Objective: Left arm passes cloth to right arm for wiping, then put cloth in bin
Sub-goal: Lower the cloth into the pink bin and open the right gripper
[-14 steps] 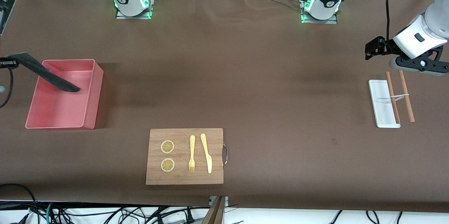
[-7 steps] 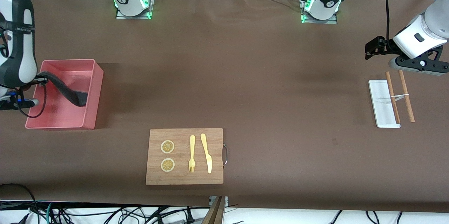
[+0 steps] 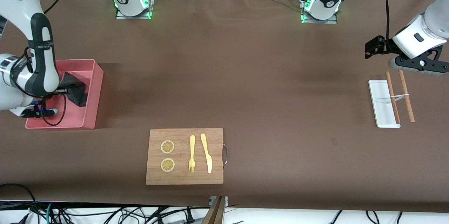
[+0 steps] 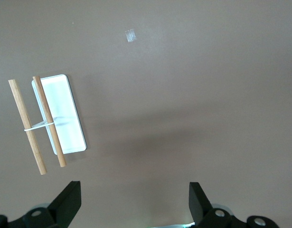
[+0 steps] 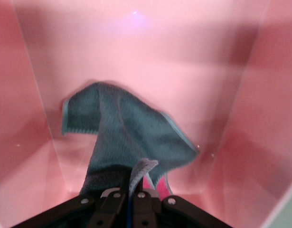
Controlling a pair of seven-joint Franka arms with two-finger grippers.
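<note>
The cloth (image 3: 76, 89), dark grey face up, hangs crumpled inside the salmon-pink bin (image 3: 92, 115) at the right arm's end of the table. My right gripper (image 3: 60, 90) is over the bin and shut on the cloth. In the right wrist view the cloth (image 5: 122, 135) drapes from my right gripper (image 5: 132, 190) onto the bin's floor (image 5: 136, 57), with a bit of magenta showing at the pinch. My left gripper (image 3: 372, 46) is open and empty, over the table beside the white tray; it also shows in the left wrist view (image 4: 134, 202).
A small white tray (image 3: 381, 104) with two wooden sticks (image 3: 401, 96) lies at the left arm's end, also in the left wrist view (image 4: 62, 114). A wooden cutting board (image 3: 184, 178) with lemon slices, a fork and a knife lies near the front edge.
My right arm has swung in over the bin and come lower. The cloth went from stretched out to bunched inside the bin. The left arm has not moved.
</note>
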